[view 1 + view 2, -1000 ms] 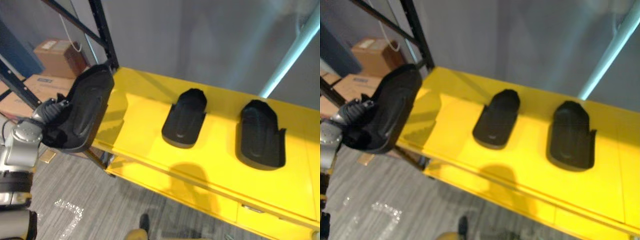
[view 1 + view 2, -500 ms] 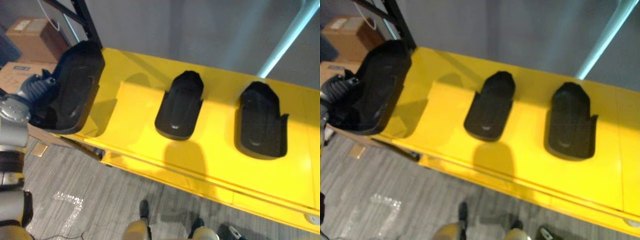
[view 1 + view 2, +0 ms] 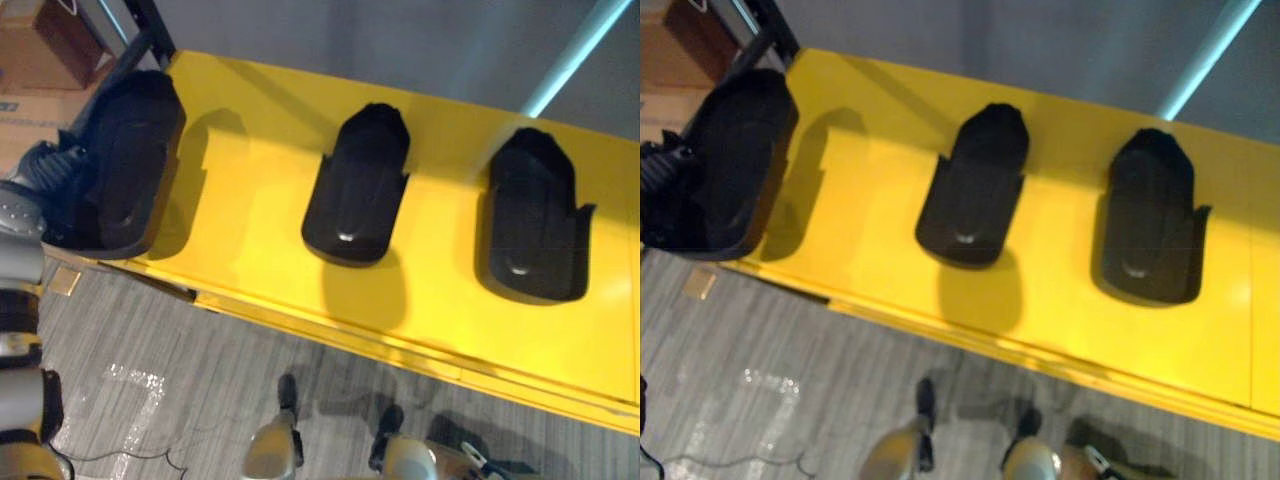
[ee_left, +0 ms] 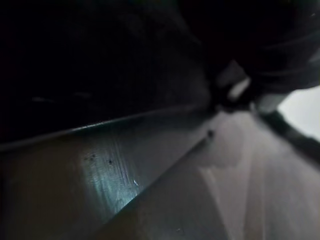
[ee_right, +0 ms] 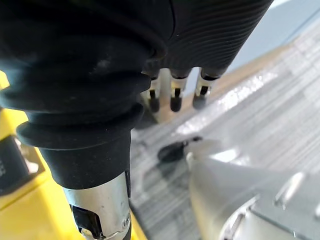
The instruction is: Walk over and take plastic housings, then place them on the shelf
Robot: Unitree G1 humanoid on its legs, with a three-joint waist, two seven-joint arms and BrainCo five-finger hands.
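Brought farther over the left end of the shelf (image 3: pixel 262 205), the black housing (image 3: pixel 130 160) is carried by the left hand (image 3: pixel 50 178) (fingers closed on its edge) and is best lowered flat, apart from the middle housing (image 3: pixel 355 190).

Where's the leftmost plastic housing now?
In the eye views, the leftmost housing is at the yellow shelf's left end, against the left hand, left of the middle housing.
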